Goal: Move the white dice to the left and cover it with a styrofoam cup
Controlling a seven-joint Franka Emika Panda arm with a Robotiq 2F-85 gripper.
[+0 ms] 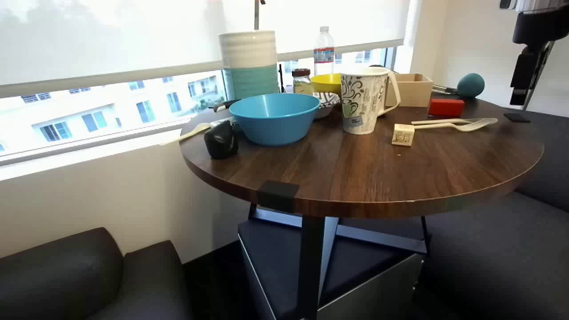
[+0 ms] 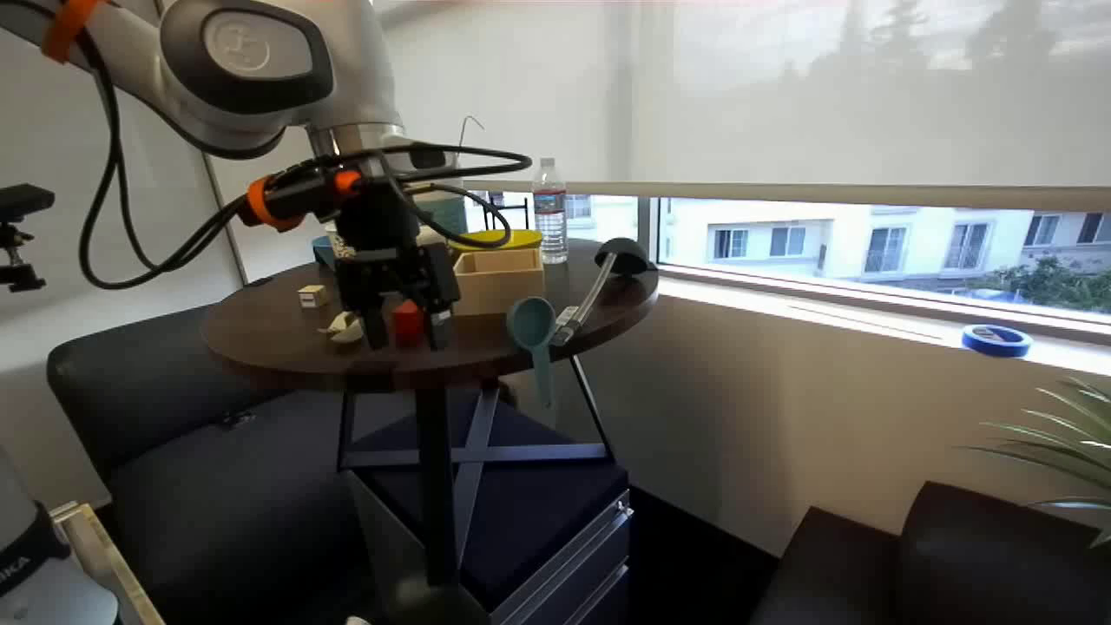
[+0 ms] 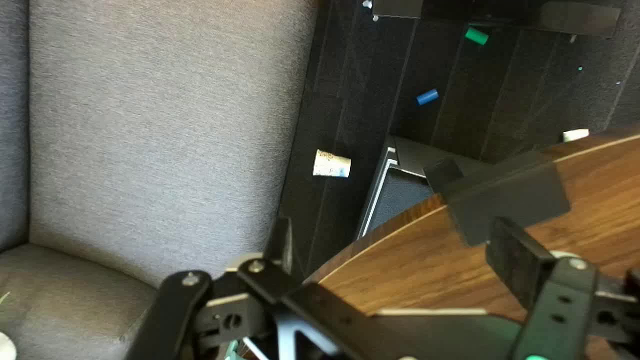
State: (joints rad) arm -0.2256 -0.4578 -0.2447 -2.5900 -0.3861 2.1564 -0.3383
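Spread hand, white dice, upright cup nearby

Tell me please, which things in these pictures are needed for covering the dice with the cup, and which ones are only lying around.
Needed for the job:
cream dice
upright patterned cup
end effector, open

Only lying around:
blue bowl
red block
wooden box
water bottle
pale fork
sideways cup
blue tape roll
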